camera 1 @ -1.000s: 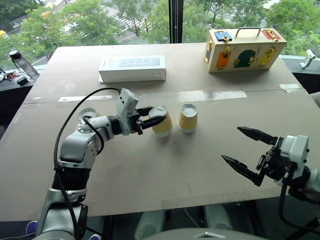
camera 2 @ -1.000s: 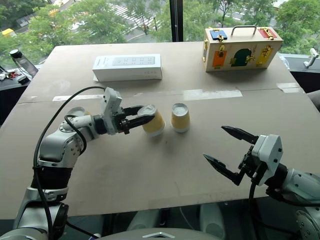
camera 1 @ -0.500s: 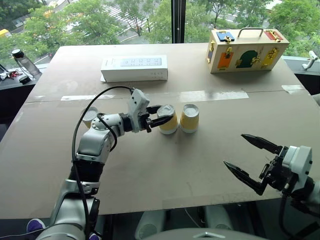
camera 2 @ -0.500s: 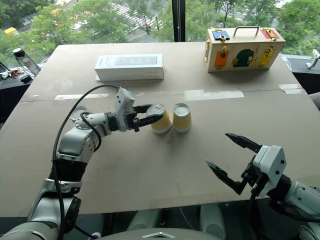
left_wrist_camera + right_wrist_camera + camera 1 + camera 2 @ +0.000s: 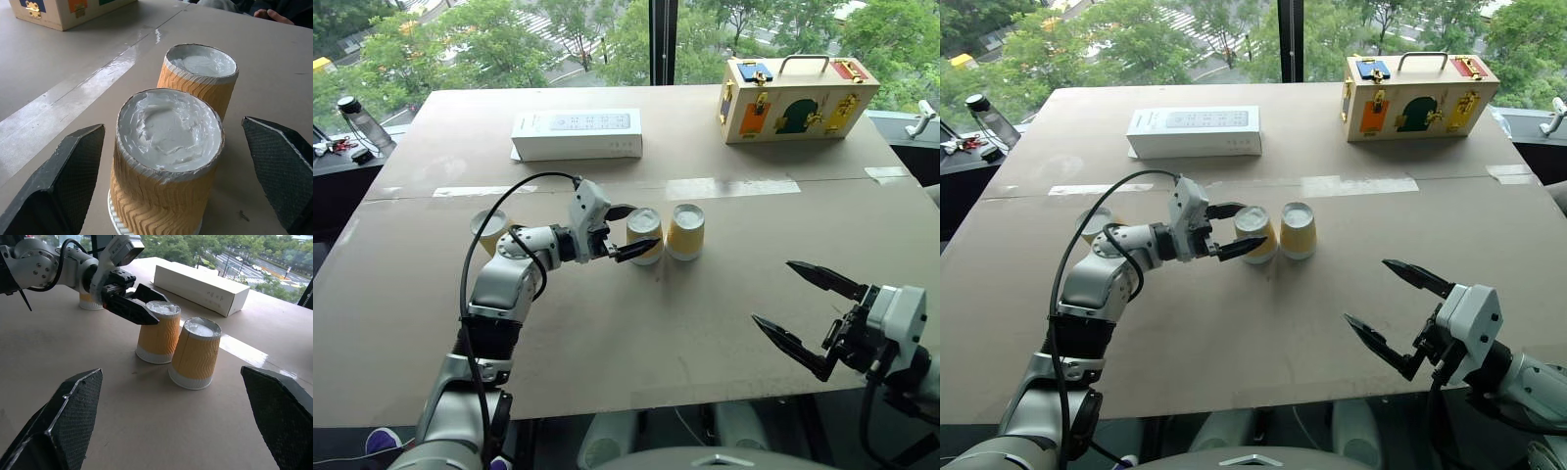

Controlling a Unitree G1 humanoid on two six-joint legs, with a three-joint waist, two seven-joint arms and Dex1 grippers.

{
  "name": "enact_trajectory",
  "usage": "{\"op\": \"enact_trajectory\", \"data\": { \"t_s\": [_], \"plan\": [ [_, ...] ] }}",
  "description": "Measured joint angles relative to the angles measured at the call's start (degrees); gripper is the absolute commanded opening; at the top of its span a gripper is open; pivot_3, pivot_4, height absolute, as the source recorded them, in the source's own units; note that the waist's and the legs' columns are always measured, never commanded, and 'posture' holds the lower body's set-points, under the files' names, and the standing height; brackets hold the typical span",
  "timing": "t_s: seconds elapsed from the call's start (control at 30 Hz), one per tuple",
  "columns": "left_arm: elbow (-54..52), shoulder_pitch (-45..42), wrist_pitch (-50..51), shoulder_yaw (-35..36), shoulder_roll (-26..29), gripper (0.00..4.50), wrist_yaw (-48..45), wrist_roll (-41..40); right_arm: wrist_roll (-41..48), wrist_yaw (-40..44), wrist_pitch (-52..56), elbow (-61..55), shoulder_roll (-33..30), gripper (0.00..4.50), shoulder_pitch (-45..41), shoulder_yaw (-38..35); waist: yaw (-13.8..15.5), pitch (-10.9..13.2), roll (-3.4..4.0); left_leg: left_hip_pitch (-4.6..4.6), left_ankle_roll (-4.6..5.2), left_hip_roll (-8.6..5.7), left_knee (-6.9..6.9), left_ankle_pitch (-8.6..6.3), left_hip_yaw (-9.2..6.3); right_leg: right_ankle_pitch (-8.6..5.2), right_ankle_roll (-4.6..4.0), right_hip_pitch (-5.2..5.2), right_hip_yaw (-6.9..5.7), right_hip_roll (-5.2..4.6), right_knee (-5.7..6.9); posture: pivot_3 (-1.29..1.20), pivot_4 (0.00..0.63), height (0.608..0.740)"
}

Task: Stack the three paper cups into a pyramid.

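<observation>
Two paper cups stand upside down close together at mid-table, the left cup (image 5: pixel 644 237) and the right cup (image 5: pixel 685 231). The third paper cup (image 5: pixel 489 229) stands apart at the left, behind my left forearm. My left gripper (image 5: pixel 640 227) is open, with one black finger on each side of the left cup (image 5: pixel 168 147) and a gap to its sleeve on both sides. The right cup (image 5: pixel 200 73) stands just beyond it. My right gripper (image 5: pixel 771 292) hangs open near the table's front right, holding nothing. No cup sits on top of another.
A white flat box (image 5: pixel 576 133) lies at the back left and a wooden latch box (image 5: pixel 795 96) at the back right. A bottle (image 5: pixel 357 122) stands off the table's left edge. A person's hand (image 5: pixel 274 15) rests at the table's right side.
My left gripper has opened and let go of the cup it held tilted. That cup now stands upright next to the other one. The right gripper has stayed put.
</observation>
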Motion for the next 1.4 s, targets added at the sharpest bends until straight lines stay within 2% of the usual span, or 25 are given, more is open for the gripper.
{"op": "enact_trajectory", "data": {
  "t_s": [0.23,0.3,0.43,0.57,0.67,0.83,1.03,1.4],
  "plan": [
    [-13.5,10.2,9.0,14.3,3.7,4.44,3.4,-11.9,0.6,1.3,0.1,1.7,-0.9,4.5,-4.6,1.3,-0.9,0.0,0.0,0.04,0.0,0.13,0.0,0.0,0.02,-0.01,-0.01,0.02,0.01,0.03,-0.02,0.0,0.15,0.74],
    [-19.6,16.9,9.9,19.6,3.8,4.44,5.4,-15.5,1.0,1.9,0.4,3.2,-1.5,4.5,-7.4,2.8,-1.1,0.0,-0.01,0.08,0.0,0.14,-0.01,-0.01,0.11,0.0,-0.02,0.04,0.1,-0.01,-0.02,0.0,0.15,0.74],
    [-25.6,28.8,8.9,27.1,1.3,4.44,10.9,-17.3,2.8,3.0,1.2,6.3,-1.2,4.5,-12.8,5.4,-0.9,0.0,-0.03,0.11,0.0,0.16,-0.01,-0.01,0.1,0.0,-0.02,0.04,0.09,0.0,-0.01,0.0,0.15,0.74],
    [-25.9,40.6,3.3,33.1,-5.6,4.44,18.5,-12.9,2.7,5.2,1.2,9.5,-1.0,4.5,-17.6,9.1,-0.7,-0.1,-0.15,0.1,0.01,0.16,-0.01,-0.02,0.12,-0.01,-0.04,0.05,0.08,0.01,-0.04,0.0,0.15,0.74],
    [-24.5,40.8,1.4,36.2,-6.3,4.44,23.2,-11.3,2.6,6.0,1.2,10.7,-1.0,4.5,-18.7,10.2,1.0,-0.2,-0.25,0.08,0.0,0.16,0.1,-0.01,-0.13,-0.13,-0.26,0.13,-0.2,0.02,-0.03,0.0,0.15,0.74],
    [-22.5,39.9,-0.4,36.9,-6.2,4.44,26.1,-10.3,2.4,6.7,0.6,11.4,-1.0,4.5,-19.1,10.3,1.4,-0.2,-0.26,0.15,0.0,0.12,0.11,-0.02,-0.05,-0.14,-0.25,0.25,-0.16,0.0,-0.05,0.0,0.15,0.74],
    [-14.0,29.9,-0.8,32.6,-2.4,4.44,27.1,-7.2,1.7,6.6,-0.1,11.2,-0.8,4.5,-17.2,10.3,1.5,-0.3,-0.29,0.15,-0.04,0.15,0.1,-0.03,-0.11,-0.05,-0.14,0.24,-0.19,0.11,-0.04,0.0,0.15,0.74],
    [-5.9,20.4,-2.8,26.6,-2.4,4.44,30.1,-3.1,1.3,5.0,-0.2,8.0,-0.7,4.5,-13.9,9.4,0.3,-0.3,-0.31,0.16,-0.07,0.16,0.09,-0.04,-0.12,0.01,-0.04,0.23,-0.16,0.12,-0.04,0.0,0.15,0.74]
  ]
}}
